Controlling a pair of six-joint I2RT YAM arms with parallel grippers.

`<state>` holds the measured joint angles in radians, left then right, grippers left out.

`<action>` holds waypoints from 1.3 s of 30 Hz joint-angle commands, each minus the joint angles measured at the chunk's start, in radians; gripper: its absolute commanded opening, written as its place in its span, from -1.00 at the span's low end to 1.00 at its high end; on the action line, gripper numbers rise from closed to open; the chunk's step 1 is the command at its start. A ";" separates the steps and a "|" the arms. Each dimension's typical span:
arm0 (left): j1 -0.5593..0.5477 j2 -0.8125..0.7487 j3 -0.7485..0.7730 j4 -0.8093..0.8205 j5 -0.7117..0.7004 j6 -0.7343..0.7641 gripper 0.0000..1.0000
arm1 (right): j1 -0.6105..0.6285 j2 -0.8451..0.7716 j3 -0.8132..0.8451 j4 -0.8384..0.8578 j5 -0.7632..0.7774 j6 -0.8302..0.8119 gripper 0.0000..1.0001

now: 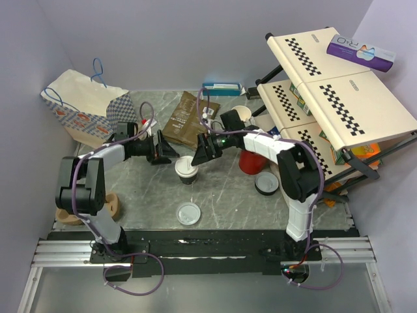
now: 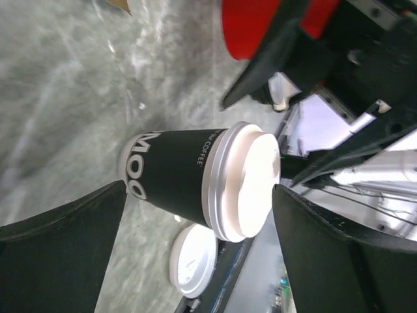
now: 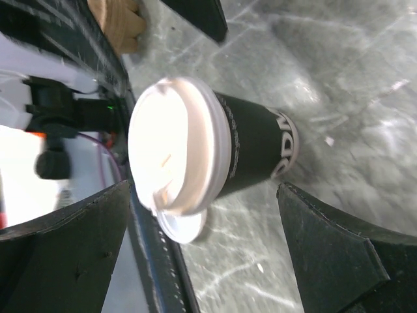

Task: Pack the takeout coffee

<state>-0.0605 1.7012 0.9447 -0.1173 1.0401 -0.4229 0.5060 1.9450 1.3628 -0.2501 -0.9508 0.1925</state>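
The takeout coffee is a dark cup with a round white lid, standing upright mid-table. My left gripper is open just to its upper left, not touching it. My right gripper is open just to its upper right, also apart from it. In the left wrist view the cup stands beyond my open gripper, framed by the two fingers. In the right wrist view the cup likewise stands ahead of the open gripper.
A loose white lid lies nearer the front. A paper bag stands at back left, a brown pouch behind the grippers. A red cup, lidless cups and a rack are to the right. A cardboard carrier sits front left.
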 commanded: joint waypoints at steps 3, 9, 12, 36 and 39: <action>0.002 -0.174 0.094 -0.229 -0.166 0.203 0.99 | 0.000 -0.224 0.012 -0.204 0.165 -0.273 0.99; 0.004 -0.401 0.013 -0.262 -0.227 0.223 0.99 | 0.029 -0.418 -0.094 -0.307 0.274 -0.514 0.99; 0.008 -0.501 -0.006 -0.289 -0.252 0.246 0.99 | 0.098 -0.523 -0.184 -0.319 0.293 -0.696 0.99; 0.111 -0.661 -0.057 -0.387 -0.393 0.308 0.99 | 0.512 -0.436 -0.432 -0.213 0.208 -1.553 -0.15; 0.117 -0.670 -0.060 -0.397 -0.388 0.315 0.99 | 0.535 -0.391 -0.429 -0.224 0.221 -1.578 -0.17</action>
<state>0.0467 1.0615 0.8959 -0.4961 0.6567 -0.1310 1.0115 1.5085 0.9115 -0.4435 -0.6857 -1.2724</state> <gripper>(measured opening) 0.995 0.425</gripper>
